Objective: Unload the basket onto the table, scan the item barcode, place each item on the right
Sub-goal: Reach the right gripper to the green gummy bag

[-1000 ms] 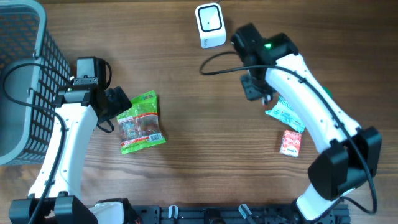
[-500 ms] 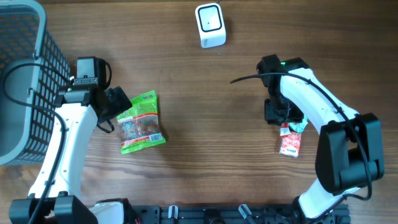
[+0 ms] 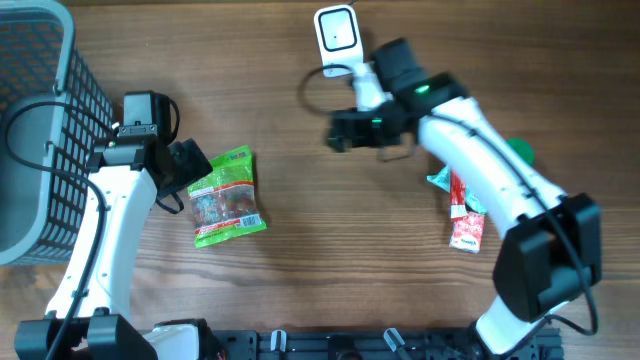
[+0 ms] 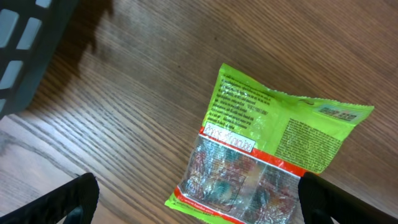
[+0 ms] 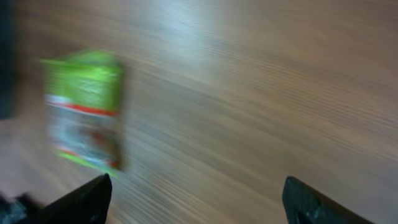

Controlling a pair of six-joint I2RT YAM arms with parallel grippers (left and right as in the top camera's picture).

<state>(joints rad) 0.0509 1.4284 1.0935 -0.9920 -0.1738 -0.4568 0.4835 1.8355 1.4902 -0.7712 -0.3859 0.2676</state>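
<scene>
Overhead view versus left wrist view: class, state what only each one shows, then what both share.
Only the overhead shows the white scanner, the right arm, and the red packet beside a teal packet. Only the left wrist shows the blocks of small print on the green packet. Both show that green packet lying flat on the wooden table, and part of the grey basket.
</scene>
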